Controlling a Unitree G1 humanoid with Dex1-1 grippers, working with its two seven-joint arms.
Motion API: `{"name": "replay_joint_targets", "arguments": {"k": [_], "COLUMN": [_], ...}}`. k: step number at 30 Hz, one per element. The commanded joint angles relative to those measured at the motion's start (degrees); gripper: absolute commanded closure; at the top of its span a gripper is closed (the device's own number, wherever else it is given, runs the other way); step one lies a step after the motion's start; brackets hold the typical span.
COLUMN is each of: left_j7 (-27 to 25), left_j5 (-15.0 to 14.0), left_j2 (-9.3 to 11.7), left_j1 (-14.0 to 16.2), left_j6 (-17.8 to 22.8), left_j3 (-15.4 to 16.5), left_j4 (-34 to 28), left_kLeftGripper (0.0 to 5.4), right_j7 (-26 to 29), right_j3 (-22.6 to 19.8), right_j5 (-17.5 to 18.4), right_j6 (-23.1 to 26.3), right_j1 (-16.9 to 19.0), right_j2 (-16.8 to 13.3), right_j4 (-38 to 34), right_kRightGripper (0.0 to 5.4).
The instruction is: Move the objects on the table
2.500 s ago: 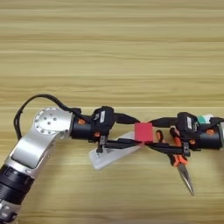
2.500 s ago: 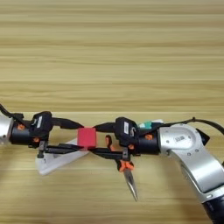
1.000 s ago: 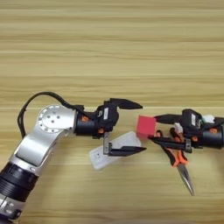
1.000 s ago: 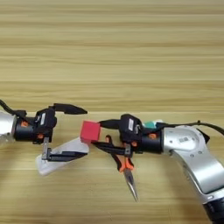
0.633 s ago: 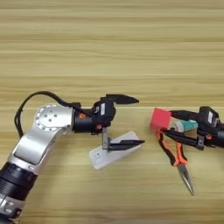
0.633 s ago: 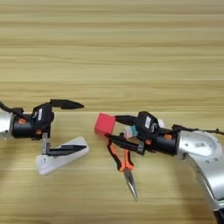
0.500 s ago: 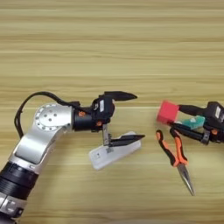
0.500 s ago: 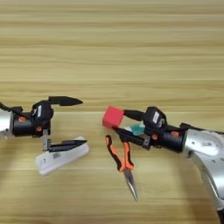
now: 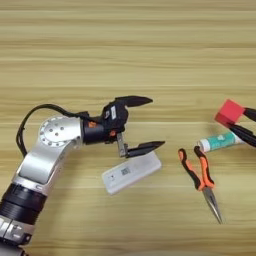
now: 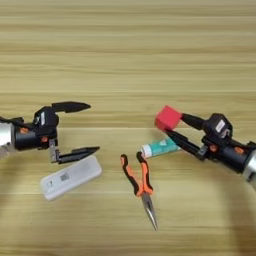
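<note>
1. Both views looked steeply down from above onto the table, whose wooden surface filled each picture from edge to edge.
2. The left eye view reached further left and took in much of the left arm, while only the finger ends of the right gripper showed at its right edge.
3. The right eye view reached further right and showed the right gripper's body; the left arm was cut at its left edge.
4. Both views shared the middle of the table, including the pliers and the white device.
</note>
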Motion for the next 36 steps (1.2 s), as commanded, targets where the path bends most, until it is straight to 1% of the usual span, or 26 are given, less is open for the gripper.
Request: {"name": "replay_joint_targets", "arguments": {"k": [1,4,7,12,17,20,23,25,30,33,36], "left_j7": [1.06,1.39,2.00,3.21,4.08,4.70,4.98,5.13,5.42,5.35,5.29], "left_j5": [-0.43,-0.54,-0.76,-1.36,-1.84,-2.04,-2.29,-2.35,-2.70,-2.64,-2.65], "left_j2": [-0.55,-0.61,-0.74,-1.34,-1.78,-1.86,-1.51,-1.39,-1.67,-1.62,-1.54], "left_j1": [-1.45,-1.56,-1.74,-2.21,-2.31,-2.29,-2.23,-2.20,-2.55,-2.63,-2.77], "left_j6": [-0.69,-0.84,-1.06,-1.40,-1.55,-1.65,-1.56,-1.58,-1.53,-1.80,-1.77], "left_j3": [1.06,1.63,2.40,3.81,4.79,5.20,5.82,6.21,7.08,7.18,7.26], "left_j4": [0.97,1.25,1.52,2.08,2.45,2.42,2.34,2.30,2.20,2.31,2.35], "left_kLeftGripper": [0.00,0.00,0.00,0.00,0.00,0.00,0.00,0.00,0.00,0.00,0.00], "right_j7": [1.38,2.09,2.41,3.10,3.59,3.46,3.18,3.37,3.07,2.76,2.98], "right_j3": [-2.13,-3.29,-3.63,-4.37,-4.62,-4.36,-3.57,-3.30,-2.22,-1.32,-1.01], "right_j5": [-0.19,0.11,-0.31,0.12,-0.32,-0.55,-1.84,-1.83,-3.43,-5.38,-5.55], "right_j6": [-1.59,-2.12,-2.61,-3.52,-5.32,-5.84,-6.51,-6.54,-7.07,-7.58,-7.72], "right_j1": [2.88,5.16,7.40,10.96,14.32,15.26,16.08,16.40,16.69,16.83,16.74], "right_j2": [-1.83,-2.21,-2.33,-2.02,-1.51,-1.48,-1.72,-1.62,-1.63,-2.04,-1.84], "right_j4": [1.35,1.36,0.93,0.91,2.34,2.69,3.44,3.57,4.52,5.34,5.87], "right_kRightGripper": [3.11,3.11,3.11,3.11,3.11,3.11,3.11,3.11,3.11,3.11,3.11]}}
